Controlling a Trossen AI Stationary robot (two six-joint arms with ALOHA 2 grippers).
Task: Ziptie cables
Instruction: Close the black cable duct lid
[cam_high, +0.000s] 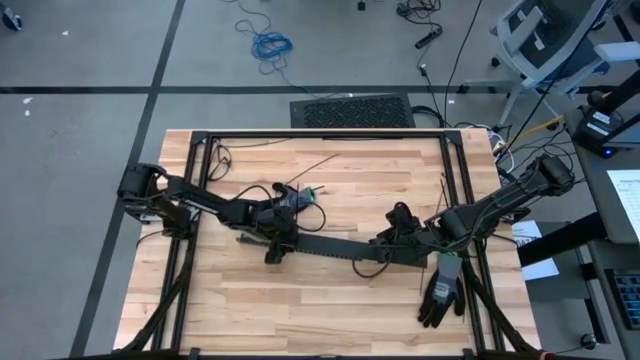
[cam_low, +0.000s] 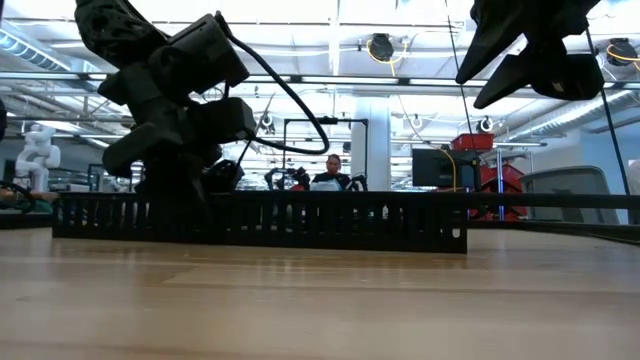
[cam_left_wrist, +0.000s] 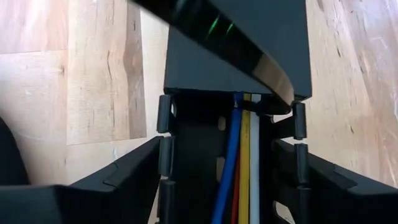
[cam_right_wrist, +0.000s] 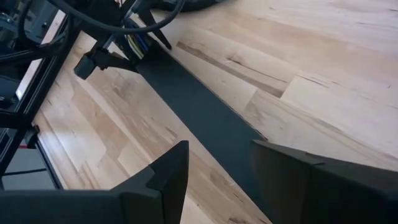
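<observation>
Straddling the black duct (cam_left_wrist: 236, 56), left gripper (cam_left_wrist: 227, 186) has fingers spread around the cables (cam_left_wrist: 244, 155) lying inside it; closing may snag the duct walls. Right gripper (cam_right_wrist: 217, 174) fingers spread, well above the duct's other end.

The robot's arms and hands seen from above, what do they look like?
Both arms are dark, nearly black, built of jointed segments that run in from the table's sides. The left hand and right hand each end in two blunt, wedge-shaped black fingers. Thin black cables loop loosely along the arms.
</observation>
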